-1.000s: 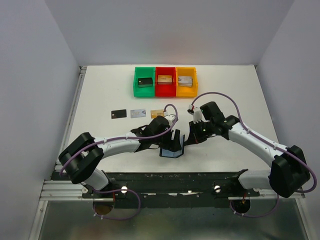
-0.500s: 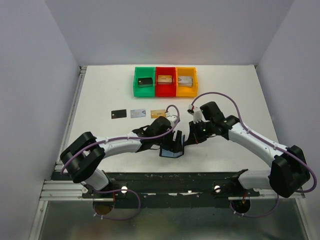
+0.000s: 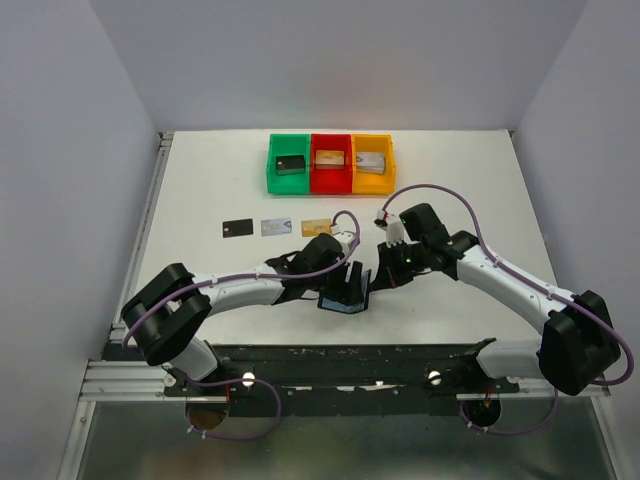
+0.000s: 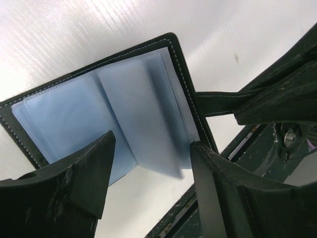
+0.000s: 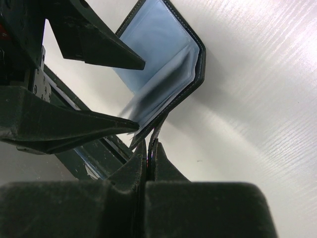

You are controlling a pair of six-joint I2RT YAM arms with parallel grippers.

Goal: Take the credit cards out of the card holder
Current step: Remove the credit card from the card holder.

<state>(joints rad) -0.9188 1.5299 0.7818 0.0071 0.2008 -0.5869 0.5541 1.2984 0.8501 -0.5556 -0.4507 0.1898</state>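
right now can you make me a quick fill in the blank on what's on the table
The right gripper is ___ on the card holder's edge.
The left gripper hangs above its sleeves with jaws ___.
___ credit cards lie in a row on the table.
The middle bin is ___.
Missing: shut, open, three, red.

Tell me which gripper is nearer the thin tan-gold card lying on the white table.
Left. The left gripper is open over the black bifold card holder, just base-side and right of the tan-gold card; the right gripper, shut on that holder's edge, sits farther right.
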